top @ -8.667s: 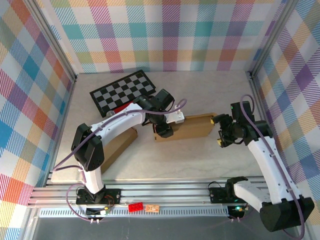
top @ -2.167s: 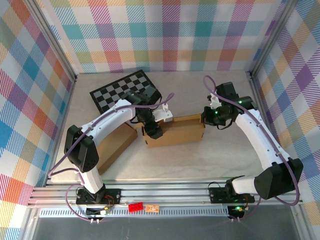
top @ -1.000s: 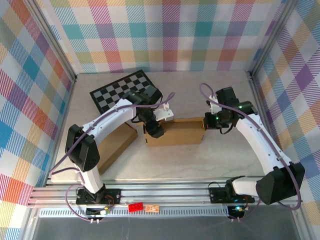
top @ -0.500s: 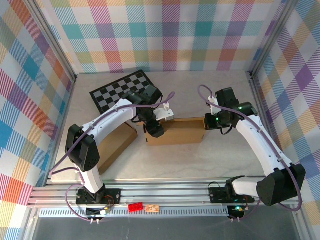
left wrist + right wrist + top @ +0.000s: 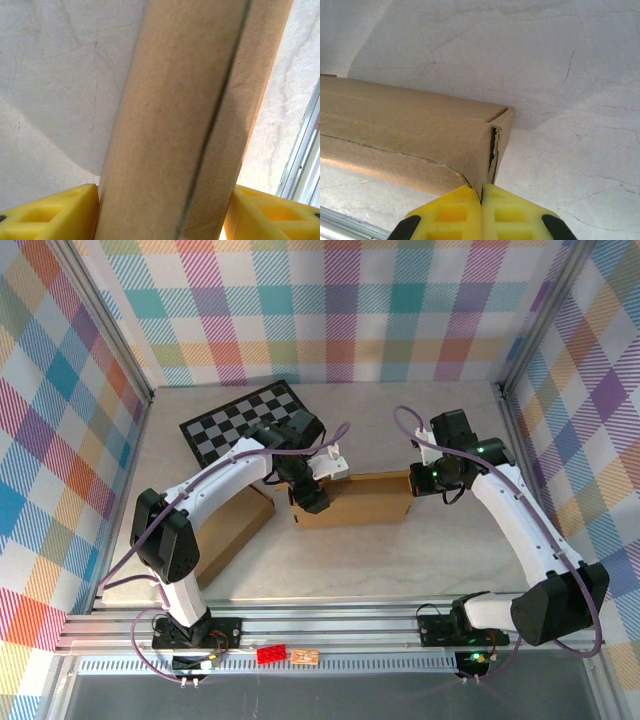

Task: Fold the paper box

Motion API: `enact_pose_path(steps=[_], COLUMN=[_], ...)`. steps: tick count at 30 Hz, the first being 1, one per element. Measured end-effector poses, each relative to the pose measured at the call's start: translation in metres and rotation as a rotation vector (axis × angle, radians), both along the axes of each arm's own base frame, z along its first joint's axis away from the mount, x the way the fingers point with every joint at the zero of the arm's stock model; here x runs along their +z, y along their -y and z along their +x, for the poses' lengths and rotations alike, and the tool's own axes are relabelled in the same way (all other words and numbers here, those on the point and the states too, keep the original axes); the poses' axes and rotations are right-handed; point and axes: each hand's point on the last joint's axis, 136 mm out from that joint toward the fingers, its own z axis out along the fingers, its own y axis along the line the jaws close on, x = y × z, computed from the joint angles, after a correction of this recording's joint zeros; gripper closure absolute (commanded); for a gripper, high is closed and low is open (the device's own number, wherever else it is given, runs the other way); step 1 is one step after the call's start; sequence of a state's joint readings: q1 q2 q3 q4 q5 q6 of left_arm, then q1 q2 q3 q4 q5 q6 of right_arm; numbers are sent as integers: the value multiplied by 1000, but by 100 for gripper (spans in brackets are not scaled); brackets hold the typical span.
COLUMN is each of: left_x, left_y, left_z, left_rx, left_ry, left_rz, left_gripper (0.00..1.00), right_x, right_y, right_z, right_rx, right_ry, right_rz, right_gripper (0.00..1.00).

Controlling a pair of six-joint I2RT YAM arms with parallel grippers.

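Centre frame: left pincer [image 5: 312, 497] clamps brown paper box [image 5: 360, 502]; right pincer [image 5: 420, 481], closed, apparently touches its right end.

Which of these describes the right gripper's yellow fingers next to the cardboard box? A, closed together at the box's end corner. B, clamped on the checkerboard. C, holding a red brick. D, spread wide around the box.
A: in the right wrist view the right gripper has its two yellow fingers pressed together with no gap, right at the end corner of the cardboard box.
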State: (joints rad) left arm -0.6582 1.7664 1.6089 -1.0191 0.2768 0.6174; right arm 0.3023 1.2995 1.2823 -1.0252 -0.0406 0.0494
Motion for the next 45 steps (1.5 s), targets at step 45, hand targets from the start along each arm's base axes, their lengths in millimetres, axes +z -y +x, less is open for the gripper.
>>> enact_pose_path(steps=[45], left_x=[6], left_y=[4], left_z=[-6], left_rx=[148], left_ry=[48], left_rz=[-76], left_gripper=[17], right_x=[-11], right_y=[-4], right_z=[-16], right_rx=[-40], right_ry=[-20], right_rz=[35], right_gripper=[100])
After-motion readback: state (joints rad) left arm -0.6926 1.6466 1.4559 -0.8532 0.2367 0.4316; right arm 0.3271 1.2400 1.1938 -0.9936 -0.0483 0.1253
